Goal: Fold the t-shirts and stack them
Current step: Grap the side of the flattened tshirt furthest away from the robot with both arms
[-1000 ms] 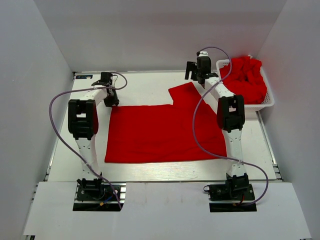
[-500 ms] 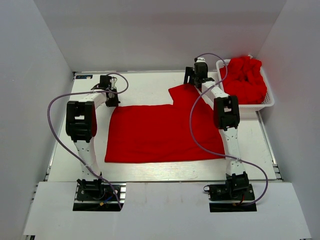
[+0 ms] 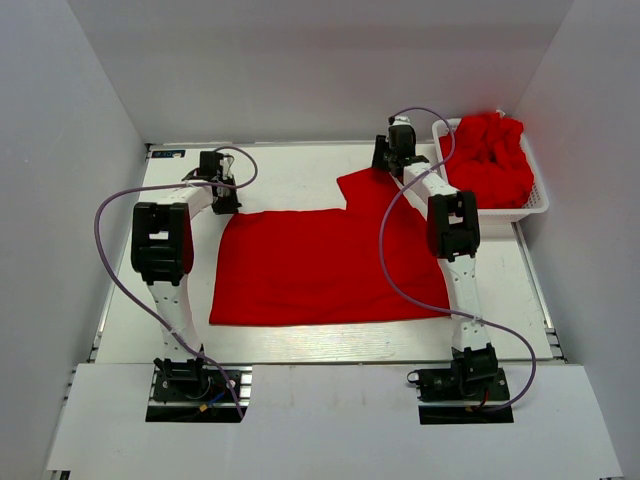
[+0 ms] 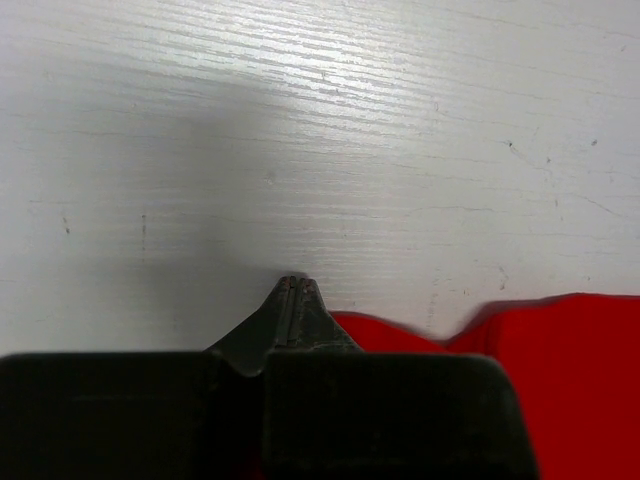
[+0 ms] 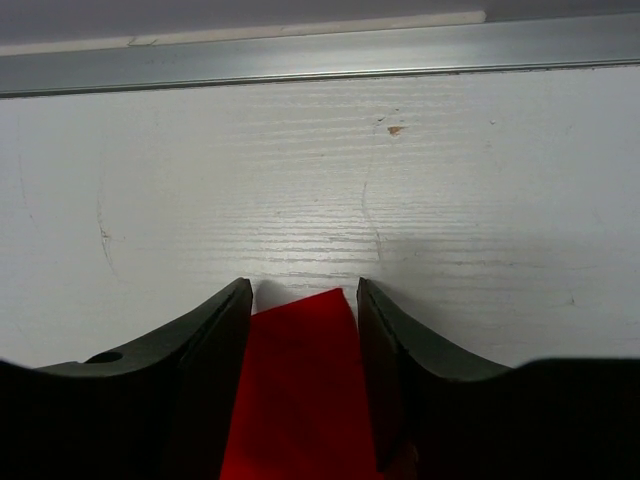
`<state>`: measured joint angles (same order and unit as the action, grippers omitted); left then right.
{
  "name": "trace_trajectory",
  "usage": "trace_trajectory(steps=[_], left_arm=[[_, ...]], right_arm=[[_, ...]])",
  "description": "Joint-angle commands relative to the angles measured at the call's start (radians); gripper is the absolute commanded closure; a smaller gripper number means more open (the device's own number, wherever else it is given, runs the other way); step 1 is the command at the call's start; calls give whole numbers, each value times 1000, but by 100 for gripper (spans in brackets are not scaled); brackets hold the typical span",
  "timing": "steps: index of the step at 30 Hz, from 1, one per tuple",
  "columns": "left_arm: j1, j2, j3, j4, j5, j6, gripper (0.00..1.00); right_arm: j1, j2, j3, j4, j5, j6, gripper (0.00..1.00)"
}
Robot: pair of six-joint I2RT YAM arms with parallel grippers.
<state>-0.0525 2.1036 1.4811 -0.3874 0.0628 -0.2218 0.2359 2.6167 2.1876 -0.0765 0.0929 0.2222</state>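
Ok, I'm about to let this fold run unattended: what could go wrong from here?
Left claw is shut right at the edge of the shirt; it may hold little or no cloth.
Right claw straddles only the sleeve tip, jaws apart; the tip could slip out on lifting.

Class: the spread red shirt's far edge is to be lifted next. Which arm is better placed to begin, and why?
Left, I judge. The left gripper is shut right at the t-shirt, at its far left corner, grip on cloth unclear. The right gripper stands open astride the sleeve, nothing pinched yet.
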Motion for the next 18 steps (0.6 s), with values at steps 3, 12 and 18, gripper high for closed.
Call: trace_trajectory(steps=[3,12,18], left_arm=[[-4,-4,-8,-30,34,9,100],[-4,-4,14,7,74,9,100],[-4,-4,15,27,103,9,100]], right_arm=[[-1,-52,-35,-87,-5,-17,47],[2,-57,-25,-128,-4,-46,88],[0,-115,-55,-80,2,-53,100]])
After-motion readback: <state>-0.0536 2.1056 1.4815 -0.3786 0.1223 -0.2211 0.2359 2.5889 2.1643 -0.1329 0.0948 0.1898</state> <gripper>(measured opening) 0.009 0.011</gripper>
